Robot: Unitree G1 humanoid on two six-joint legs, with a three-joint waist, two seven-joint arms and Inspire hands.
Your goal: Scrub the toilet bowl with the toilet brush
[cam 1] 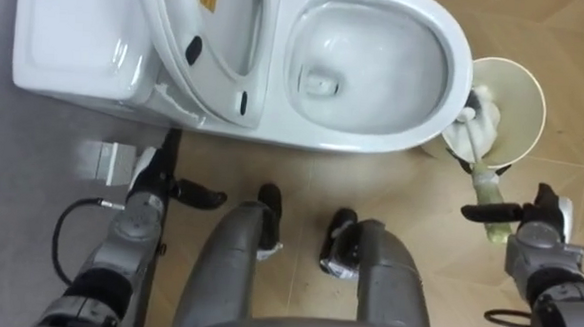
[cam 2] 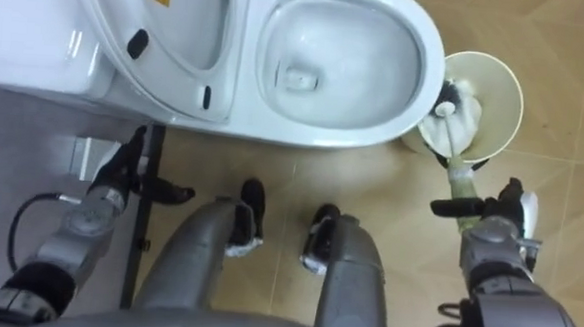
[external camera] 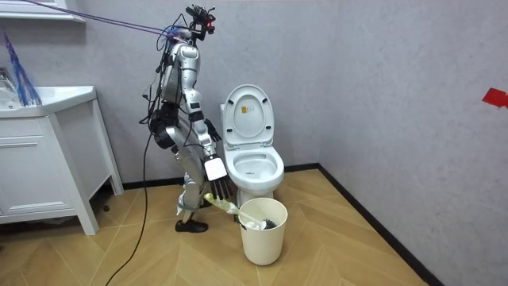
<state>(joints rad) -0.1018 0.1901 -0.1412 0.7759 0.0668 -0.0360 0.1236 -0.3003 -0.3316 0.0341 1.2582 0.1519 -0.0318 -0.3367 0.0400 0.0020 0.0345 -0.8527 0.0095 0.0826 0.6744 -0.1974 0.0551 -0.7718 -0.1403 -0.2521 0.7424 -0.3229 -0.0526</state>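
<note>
**Brush in the bucket, bowl untouched**

The robot stands side-on to the toilet (cam 1: 373,140), whose lid (cam 1: 213,39) is up and whose bowl is open. The brush (cam 1: 480,165) is at the right of the scene. Its dark-bristled head sits inside the cream bucket (cam 1: 528,91) on the floor just right of the toilet, and its pale handle slants back to the right hand (cam 1: 539,235). That hand is open over the handle close to its near end, with a dark finger lying across it. The left hand (cam 1: 154,184) hangs low at the left, its fingers relaxed and holding nothing.

A grip so far from the head would probably be the weak point, as the brush could twist or slip when it is lifted. The head might also catch the bucket's rim and tip it, or knock the toilet's edge on the swing left into the bowl.
</note>
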